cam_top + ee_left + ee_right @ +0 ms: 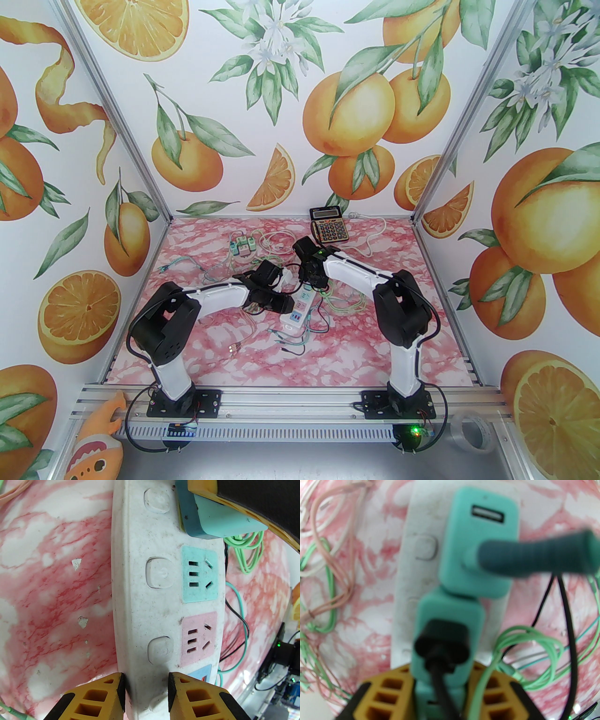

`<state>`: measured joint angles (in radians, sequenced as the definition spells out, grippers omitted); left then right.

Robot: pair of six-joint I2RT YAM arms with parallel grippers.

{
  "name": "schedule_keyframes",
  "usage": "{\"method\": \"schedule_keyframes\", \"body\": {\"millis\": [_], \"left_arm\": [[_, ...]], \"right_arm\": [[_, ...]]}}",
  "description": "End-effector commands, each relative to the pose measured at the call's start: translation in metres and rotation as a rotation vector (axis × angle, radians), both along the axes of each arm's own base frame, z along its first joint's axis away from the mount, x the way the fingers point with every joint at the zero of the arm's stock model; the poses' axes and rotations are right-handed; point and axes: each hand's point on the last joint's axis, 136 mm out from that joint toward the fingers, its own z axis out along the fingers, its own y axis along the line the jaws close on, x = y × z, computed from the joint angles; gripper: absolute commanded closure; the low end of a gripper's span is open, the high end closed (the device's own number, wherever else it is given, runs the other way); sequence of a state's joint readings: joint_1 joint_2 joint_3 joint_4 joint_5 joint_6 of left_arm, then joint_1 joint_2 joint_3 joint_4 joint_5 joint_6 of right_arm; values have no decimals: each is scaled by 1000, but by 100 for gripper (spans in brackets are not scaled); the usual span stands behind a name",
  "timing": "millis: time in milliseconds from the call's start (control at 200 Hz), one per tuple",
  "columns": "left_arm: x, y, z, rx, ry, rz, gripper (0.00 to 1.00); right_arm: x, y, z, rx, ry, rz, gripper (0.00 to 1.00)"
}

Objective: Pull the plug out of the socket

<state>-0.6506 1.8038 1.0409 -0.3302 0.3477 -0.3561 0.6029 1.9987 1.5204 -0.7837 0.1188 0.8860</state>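
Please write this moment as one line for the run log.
phase: grasp | right fingers: either side of teal plug | left fingers: on white power strip | plug: seated, not yet pulled

White socket strip (131,585), teal plug (450,609), pink marbled table (46,573)

High overview; both wrists close above socket (131,620)

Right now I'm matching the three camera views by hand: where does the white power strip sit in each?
Top external: power strip just below the picture's centre.
Left wrist: power strip runs top to bottom through the middle.
Right wrist: power strip upright, left of centre, under the teal adapter.
Shared landmark: pale green cable coil beside it.
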Motion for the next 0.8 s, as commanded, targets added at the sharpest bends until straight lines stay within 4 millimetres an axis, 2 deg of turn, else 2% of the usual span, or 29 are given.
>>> {"method": "schedule_keyframes", "body": {"millis": [0, 155, 230, 255, 280, 440, 560, 666, 796], "left_arm": [[2, 13, -27, 108, 7, 21, 70], [-1, 1, -23, 63, 16, 24, 69], [0, -8, -14, 5, 17, 16, 63], [2, -11, -9, -12, 12, 15, 61], [4, -13, -3, -26, 5, 17, 59], [28, -15, 45, -147, -47, 53, 47], [42, -10, 76, -225, -85, 81, 44], [45, -13, 79, -245, -83, 69, 46], [44, -21, 64, -269, -32, 61, 46]], "right_arm": [[-6, 9, -2, -3, 45, 22, 75], [-1, 15, 4, 3, 60, 29, 77], [0, 13, 5, -14, 55, 44, 77], [0, 12, 4, -17, 61, 53, 77], [6, 15, 11, -8, 47, 63, 76], [7, 6, 9, -42, 74, 115, 77], [11, -3, 7, -61, 80, 155, 77], [15, -11, 8, -85, 84, 218, 77], [20, -14, 11, -90, 85, 291, 76]]}}
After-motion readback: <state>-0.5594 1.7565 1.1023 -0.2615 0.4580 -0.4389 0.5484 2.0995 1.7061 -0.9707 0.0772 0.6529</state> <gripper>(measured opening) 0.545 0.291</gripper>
